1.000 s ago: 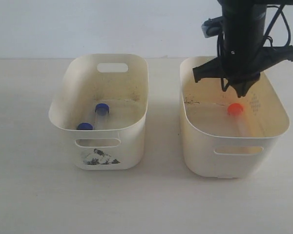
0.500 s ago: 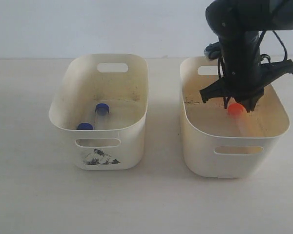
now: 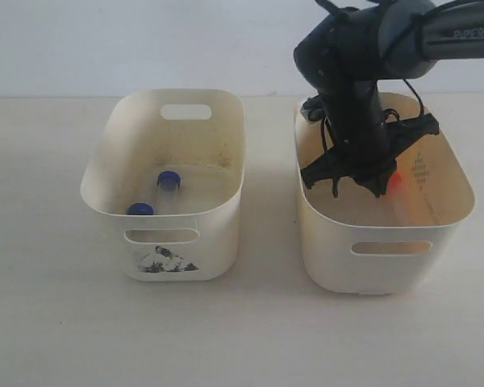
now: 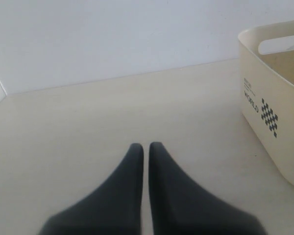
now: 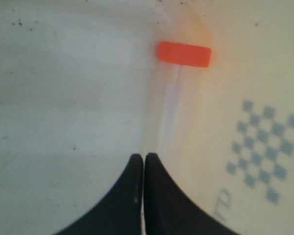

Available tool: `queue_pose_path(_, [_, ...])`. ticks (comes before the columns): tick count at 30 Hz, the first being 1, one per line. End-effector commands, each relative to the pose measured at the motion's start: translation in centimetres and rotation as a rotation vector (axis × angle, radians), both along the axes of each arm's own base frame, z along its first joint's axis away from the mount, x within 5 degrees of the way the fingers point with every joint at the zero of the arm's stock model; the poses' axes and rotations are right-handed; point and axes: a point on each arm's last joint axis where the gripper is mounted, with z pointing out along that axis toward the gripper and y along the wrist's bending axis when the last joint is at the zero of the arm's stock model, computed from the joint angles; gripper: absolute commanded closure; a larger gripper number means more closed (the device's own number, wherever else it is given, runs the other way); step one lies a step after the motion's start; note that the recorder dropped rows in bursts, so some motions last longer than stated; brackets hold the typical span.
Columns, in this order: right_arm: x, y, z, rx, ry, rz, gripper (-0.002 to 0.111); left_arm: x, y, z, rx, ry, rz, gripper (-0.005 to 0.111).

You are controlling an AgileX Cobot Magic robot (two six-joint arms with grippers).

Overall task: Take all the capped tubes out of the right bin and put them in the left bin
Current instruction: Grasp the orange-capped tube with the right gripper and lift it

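Right bin [image 3: 331, 242] walls hem right hand [image 5: 143, 156] — left bin [image 3: 224, 234] open above.

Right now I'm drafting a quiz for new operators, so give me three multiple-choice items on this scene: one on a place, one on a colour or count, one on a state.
1. Where is the right gripper?
A. Raised high above everything
B. Down inside the right bin
C. Outside any bin, on the tabletop

2. Which caps show in the left bin?
A. Two blue
B. Two orange
C. One of each

3. What state is the left gripper in?
A. Wide open
B. Shut, holding nothing
C. Shut on a tube

Answers:
1 B, its wrist view shows the bin floor and the orange-capped tube.
2 A, the two blue caps lie there.
3 B, its tips meet with nothing between them.
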Motion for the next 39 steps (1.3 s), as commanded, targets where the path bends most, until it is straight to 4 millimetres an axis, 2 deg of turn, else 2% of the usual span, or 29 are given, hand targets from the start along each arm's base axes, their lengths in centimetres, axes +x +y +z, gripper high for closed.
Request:
queue_pose_path(1, [0.3,0.0,-1.3,-0.025,0.031,0.023,0.109,0.0,0.0,0.2,-0.013,-0.015,0.002,0.102])
queue_pose_path(8, [0.5,-0.1,-1.8,-0.057,0.033,0.037,0.108,0.0,0.0,0.2,-0.013,-0.015,0.002,0.102])
queue_pose_path(11, [0.7,-0.5,-1.8,-0.058,0.033,0.03,0.101,0.0,0.0,0.2,-0.013,-0.015,0.002,0.102])
queue_pose_path(14, [0.7,-0.8,-1.8,-0.054,0.036,0.02,0.08,0.0,0.0,0.2,-0.013,-0.015,0.002,0.102])
queue_pose_path(18, [0.7,-0.8,-1.8,-0.052,0.025,-0.003,0.031,0.0,0.0,0.2,-0.013,-0.015,0.002,0.102])
queue_pose_path(19, [0.7,-0.8,-1.8,-0.051,0.021,-0.012,0.024,0.0,0.0,0.2,-0.013,-0.015,0.002,0.102])
queue_pose_path(22, [0.7,-0.8,-1.8,-0.049,0.022,-0.013,0.025,0.0,0.0,0.2,-0.013,-0.015,0.002,0.102])
queue_pose_path(29, [0.9,-1.2,-1.9,-0.048,0.012,-0.05,0.052,0.0,0.0,0.2,-0.013,-0.015,0.002,0.102])
queue_pose_path(35, [1.2,-2.5,-3.4,-0.052,0.039,-0.108,0.043,0.0,0.0,0.2,-0.013,-0.015,0.002,0.102])
queue_pose_path(39, [1.3,-2.8,-4.7,-0.059,0.071,-0.118,0.042,0.0,0.0,0.2,-0.013,-0.015,0.002,0.102])
